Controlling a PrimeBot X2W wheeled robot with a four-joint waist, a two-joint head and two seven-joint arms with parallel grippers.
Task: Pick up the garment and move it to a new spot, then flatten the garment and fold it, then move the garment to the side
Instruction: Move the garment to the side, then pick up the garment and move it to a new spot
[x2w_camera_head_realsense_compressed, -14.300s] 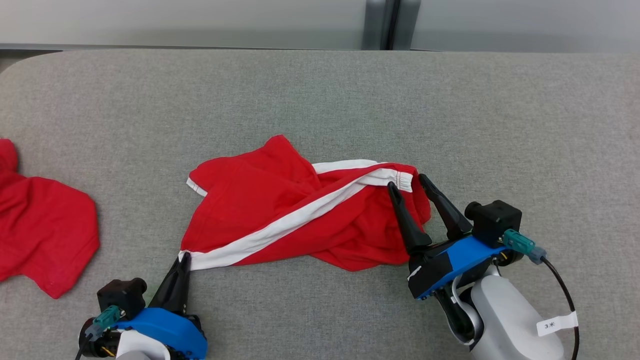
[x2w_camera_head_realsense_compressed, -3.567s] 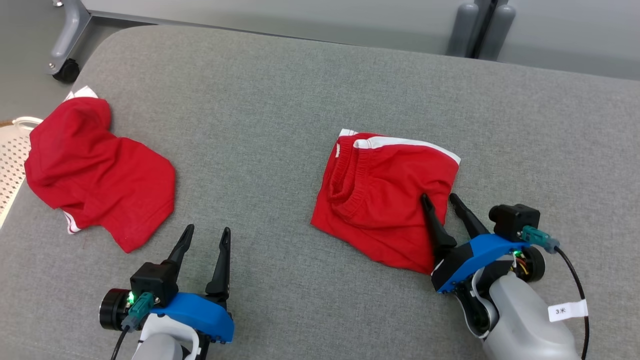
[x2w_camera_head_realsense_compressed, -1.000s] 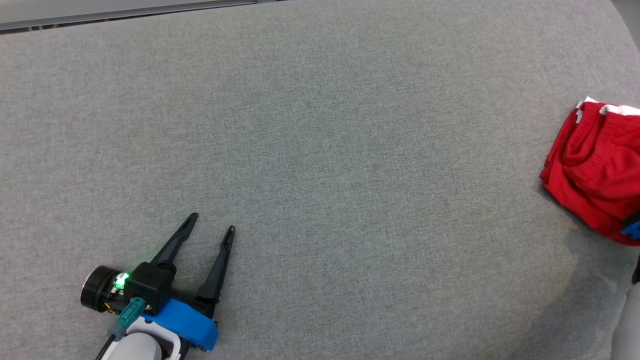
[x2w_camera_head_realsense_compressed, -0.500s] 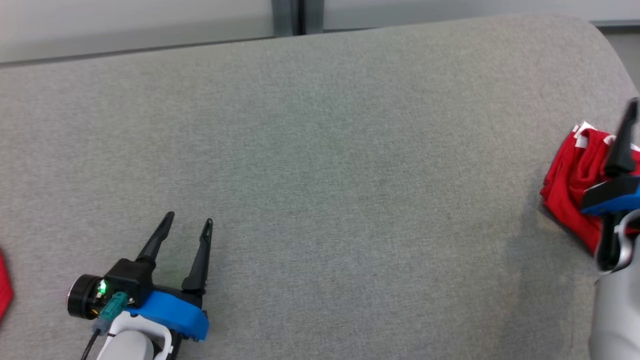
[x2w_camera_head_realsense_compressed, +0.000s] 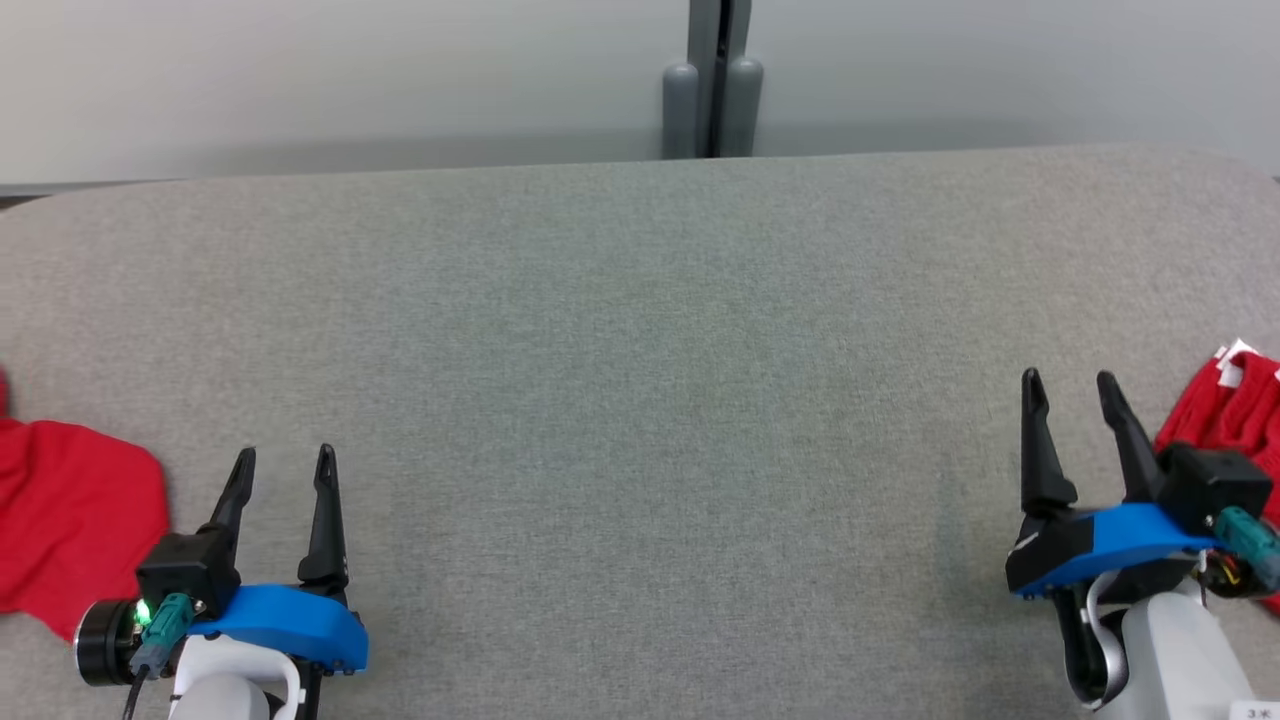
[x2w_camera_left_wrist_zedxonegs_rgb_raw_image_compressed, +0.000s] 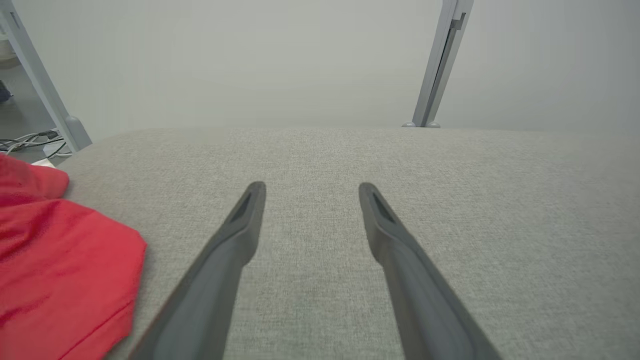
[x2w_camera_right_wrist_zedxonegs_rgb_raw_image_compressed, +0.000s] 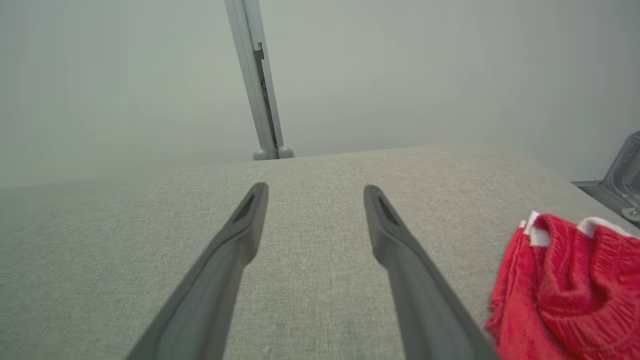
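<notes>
While both arms are hovering low over the grey fabric-covered table (x2w_camera_head_realsense_compressed: 640, 330), the thing to watch is the folded red cloth garment with white trim (x2w_camera_head_realsense_compressed: 1225, 420), which is sitting at the far right edge of the head view, partly cut off by the frame. The right gripper (x2w_camera_head_realsense_compressed: 1068, 388) is standing just beside it in the lower right, its two long dark fingers pointing up the frame, spread wide and gripping nothing. The garment is lying to the right of those fingers. In the right wrist view it is bunching at the lower right, ribbed waistband facing up and white edge toward the top. It is so close to the outer finger that I cannot tell whether they are touching. Its long axis is hard to call with the frame cropping it.

The left gripper (x2w_camera_head_realsense_compressed: 283, 465) is waiting in the lower left, fingers likewise parted and empty, well apart from the folded piece, so the right arm is clearly the nearer one. A second, loose red cloth garment (x2w_camera_head_realsense_compressed: 70, 520) is spreading at the left edge, just left of the left gripper. I'm reading the fold and the move aside as done. Any further nudge is calling for a sideways swing to the right, not a reach forward.
</notes>
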